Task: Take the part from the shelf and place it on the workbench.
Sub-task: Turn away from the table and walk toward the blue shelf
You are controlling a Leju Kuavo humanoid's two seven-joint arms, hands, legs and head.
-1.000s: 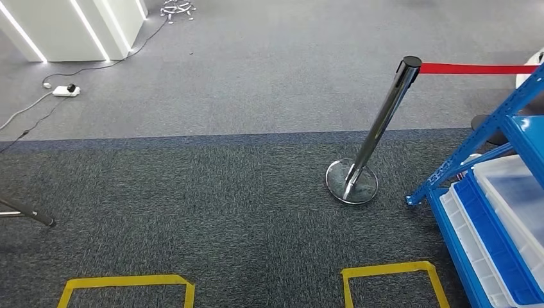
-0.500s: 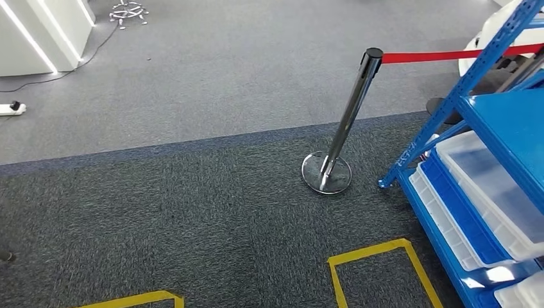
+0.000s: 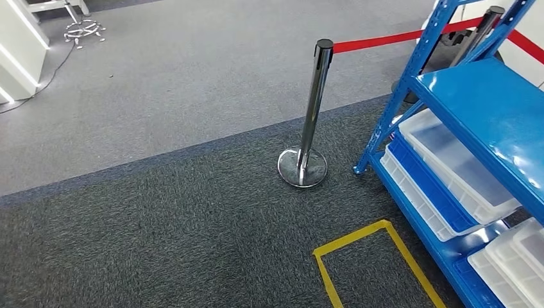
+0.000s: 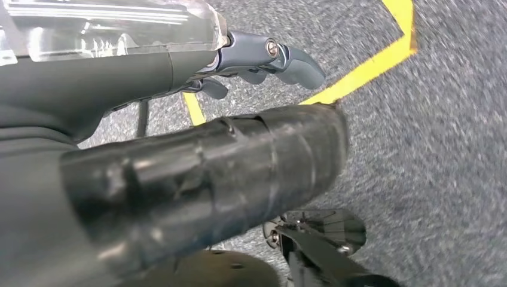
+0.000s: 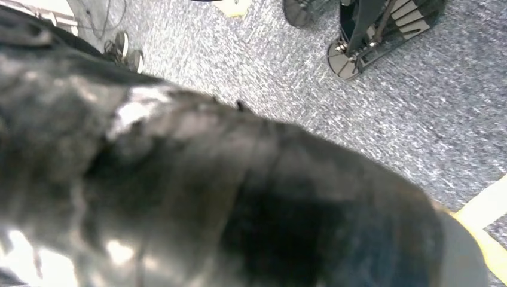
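Observation:
The blue metal shelf (image 3: 475, 109) stands at the right of the head view, with translucent white bins (image 3: 449, 160) on its lower levels. I cannot make out any part in the bins. In the left wrist view my left hand (image 4: 263, 57) hangs over the carpet, its grey fingers (image 4: 296, 60) loosely apart and holding nothing. A black taped cylinder (image 4: 209, 179) lies close under it. In the right wrist view a dark blurred bulk (image 5: 209, 179) sits against the lens and hides my right hand's fingers.
A chrome stanchion (image 3: 311, 109) with a red belt (image 3: 385, 42) stands just left of the shelf's corner post. A yellow tape outline (image 3: 378, 256) marks the dark carpet in front of the shelf. A white panel (image 3: 16, 51) and a chair base (image 3: 83, 29) stand far left.
The whole picture has shifted left, so the camera has turned to the right. More of the blue shelf and its bins has come into view.

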